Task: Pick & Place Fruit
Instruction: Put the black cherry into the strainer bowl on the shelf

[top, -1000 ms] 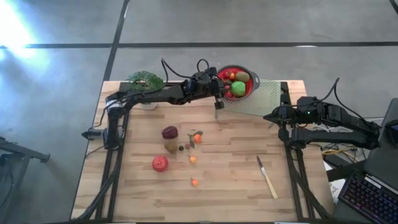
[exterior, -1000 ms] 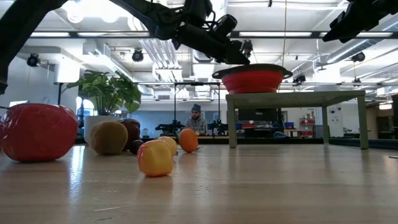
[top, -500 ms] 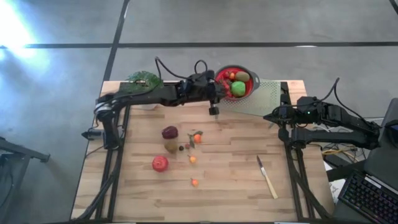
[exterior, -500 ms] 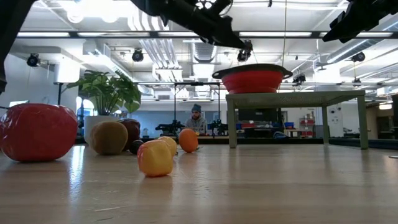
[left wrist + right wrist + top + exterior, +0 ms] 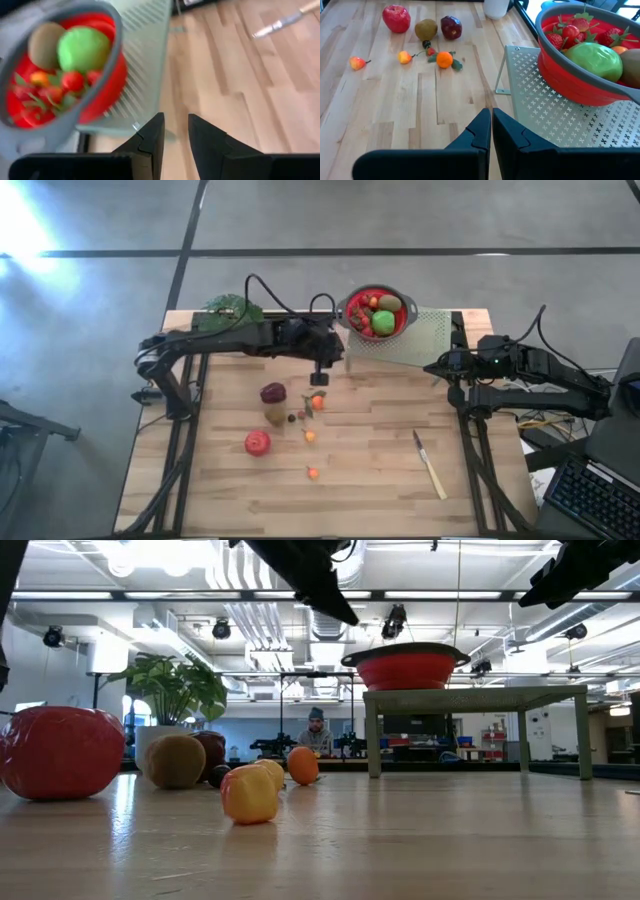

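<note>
Left gripper (image 5: 320, 380) empty, fingers slightly parted, between bowl (image 5: 378, 314) and orange (image 5: 317, 402). Step: fetching next fruit. Next: widen, descend. Right gripper (image 5: 490, 131) shut, idle.

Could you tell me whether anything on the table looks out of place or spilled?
Nothing looks spilled or damaged. The red colander sits upright on the perforated stand, holding fruit. The loose fruits, such as the red apple, lie scattered on the wooden table, and the knife lies flat, apart from them.
</note>
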Controlling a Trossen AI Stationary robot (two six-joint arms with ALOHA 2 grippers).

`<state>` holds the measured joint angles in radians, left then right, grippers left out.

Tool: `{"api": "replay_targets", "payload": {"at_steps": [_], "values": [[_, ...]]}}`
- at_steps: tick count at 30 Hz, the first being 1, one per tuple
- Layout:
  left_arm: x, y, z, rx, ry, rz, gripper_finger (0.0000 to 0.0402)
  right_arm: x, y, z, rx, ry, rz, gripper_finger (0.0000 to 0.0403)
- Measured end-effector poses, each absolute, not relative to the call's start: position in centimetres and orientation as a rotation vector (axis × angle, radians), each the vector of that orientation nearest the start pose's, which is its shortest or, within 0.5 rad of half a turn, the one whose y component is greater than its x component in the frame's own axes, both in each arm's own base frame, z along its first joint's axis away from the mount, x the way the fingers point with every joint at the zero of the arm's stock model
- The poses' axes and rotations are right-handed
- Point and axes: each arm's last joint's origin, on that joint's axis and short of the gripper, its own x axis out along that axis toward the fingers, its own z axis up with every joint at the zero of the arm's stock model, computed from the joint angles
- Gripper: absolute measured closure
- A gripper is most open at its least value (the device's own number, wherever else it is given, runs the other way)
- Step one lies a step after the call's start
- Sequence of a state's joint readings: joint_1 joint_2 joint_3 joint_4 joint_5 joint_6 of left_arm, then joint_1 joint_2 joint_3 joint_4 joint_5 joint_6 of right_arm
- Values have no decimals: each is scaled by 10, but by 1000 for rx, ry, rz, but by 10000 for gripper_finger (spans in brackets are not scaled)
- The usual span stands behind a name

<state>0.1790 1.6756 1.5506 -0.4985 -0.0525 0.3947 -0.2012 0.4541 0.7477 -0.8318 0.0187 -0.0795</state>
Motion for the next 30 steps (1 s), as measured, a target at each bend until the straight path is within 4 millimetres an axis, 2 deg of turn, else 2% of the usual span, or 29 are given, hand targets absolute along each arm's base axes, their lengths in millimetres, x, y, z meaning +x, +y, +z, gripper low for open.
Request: {"api": "replay_targets", "payload": {"at_steps": [13, 24, 30], "values": [[342, 35, 315, 152, 1046, 29, 307, 81, -17, 298, -28, 545, -193, 390], [335, 24, 309, -68, 1136, 139, 308, 81, -17, 298, -28, 545, -193, 390], [331, 24, 291, -93, 1200, 150, 314, 81, -17, 298, -28, 545, -193, 390]]}}
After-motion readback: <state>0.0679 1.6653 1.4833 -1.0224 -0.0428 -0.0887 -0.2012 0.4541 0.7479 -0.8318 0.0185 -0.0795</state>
